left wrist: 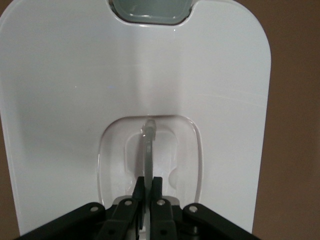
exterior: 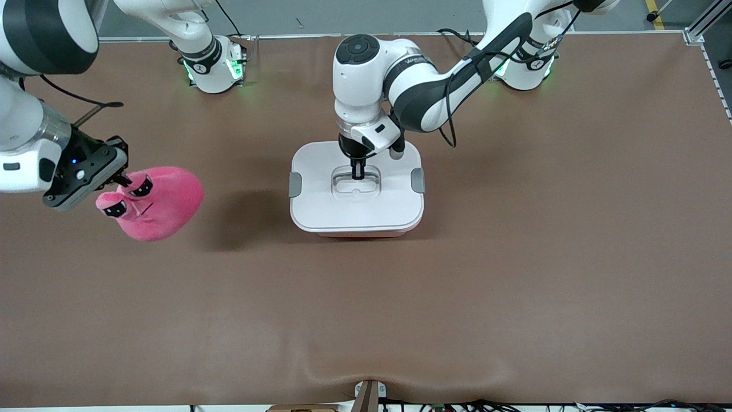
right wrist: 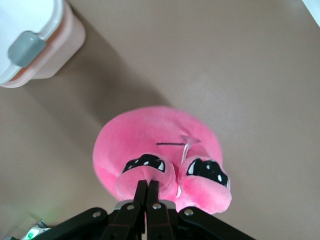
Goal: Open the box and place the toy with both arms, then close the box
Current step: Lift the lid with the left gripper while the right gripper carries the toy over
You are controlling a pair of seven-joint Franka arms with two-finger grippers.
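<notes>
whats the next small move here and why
Probably the left gripper should lift straight up: it is shut on the clear centre handle of the white-lidded translucent pink plastic box, lid already raised a little, while the right gripper holds the bright pink plush toy above the table.

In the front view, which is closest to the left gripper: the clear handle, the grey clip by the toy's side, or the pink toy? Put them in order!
From the left gripper:
1. Clear handle: pinched in it, at the lid's centre.
2. Grey clip: on the box's edge toward the right arm's end.
3. Pink toy: farthest, held by the right gripper above the table's right-arm end.
</notes>
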